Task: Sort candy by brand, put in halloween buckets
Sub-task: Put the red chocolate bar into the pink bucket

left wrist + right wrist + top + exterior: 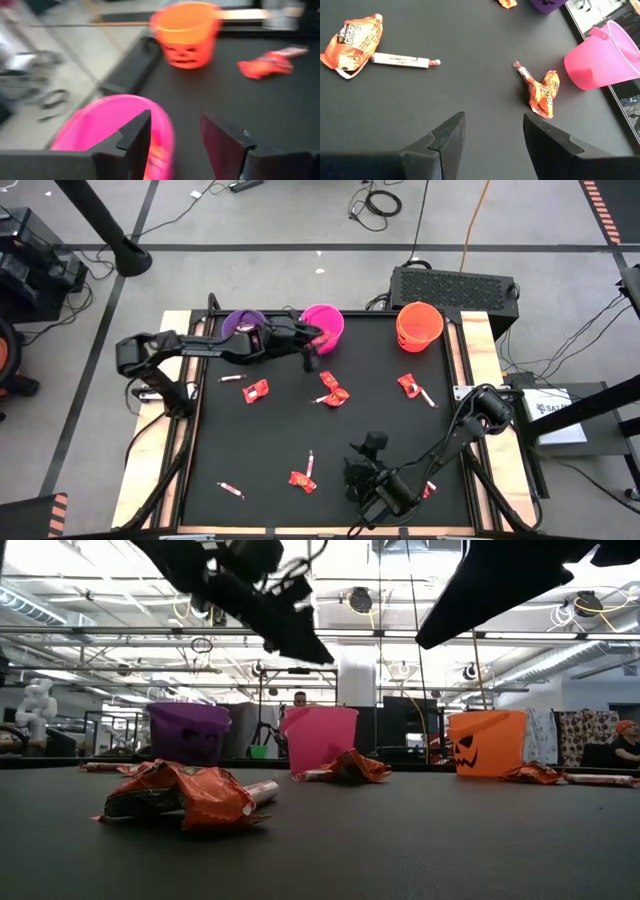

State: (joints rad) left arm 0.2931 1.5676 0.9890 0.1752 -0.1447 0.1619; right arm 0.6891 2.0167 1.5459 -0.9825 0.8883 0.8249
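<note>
The left gripper (pixel 312 343) is held with its jaws apart and empty over the rim of the round magenta pink plastic bucket (pixel 323 322) at upper centre of the high view, between the purple bucket (pixel 241 323) and the orange pumpkin-faced bucket (pixel 418 323). The right gripper (pixel 362 463), at lower centre, is likewise spread and empty. The crinkly red-orange wrapped candy (pixel 543 93), centre-right in the right wrist view with a thin pale stick (pixel 522 71) touching it, is judged light, soft and slippery, its long axis running roughly top to bottom, best pinched across the middle.
</note>
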